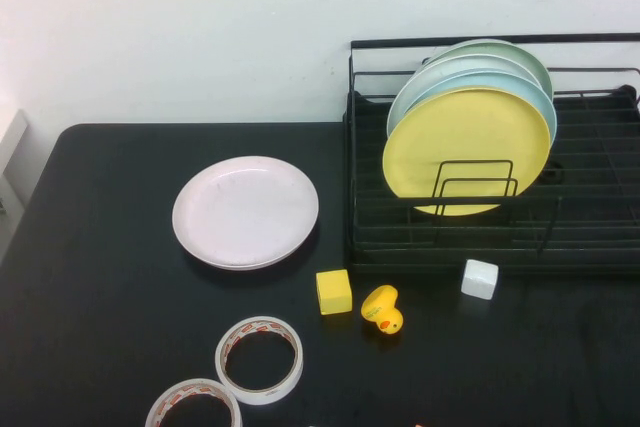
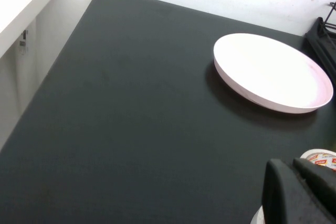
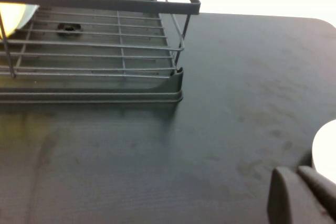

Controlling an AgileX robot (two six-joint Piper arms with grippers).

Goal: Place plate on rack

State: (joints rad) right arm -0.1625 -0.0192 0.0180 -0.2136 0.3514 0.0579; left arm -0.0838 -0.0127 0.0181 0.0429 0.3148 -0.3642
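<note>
While the round pale pink plastic plate (image 1: 245,211) lies flat on the black desk (image 1: 100,277), nothing touches it and bare desk lies around it on its left and far sides; its right rim sits near the left edge of the black metal wire rack (image 1: 590,217), with a narrow dark strip between them; the rack reaches the desk's right edge, and a yellow plate (image 1: 466,150) leans upright in it ahead of pale blue and green plates (image 1: 480,67), leaving open wire slots to the right; in front of the rack stand a yellow cube (image 1: 334,291), a yellow rubber duck (image 1: 382,309) and a small white block (image 1: 479,279); two rolls of tape (image 1: 260,359) lie near the front edge; the left gripper (image 2: 299,195) is raised well above the desk near that tape, fingers pressed close together; the right gripper (image 3: 302,195) hovers over bare desk beyond the rack's corner, fingers likewise close together.
</note>
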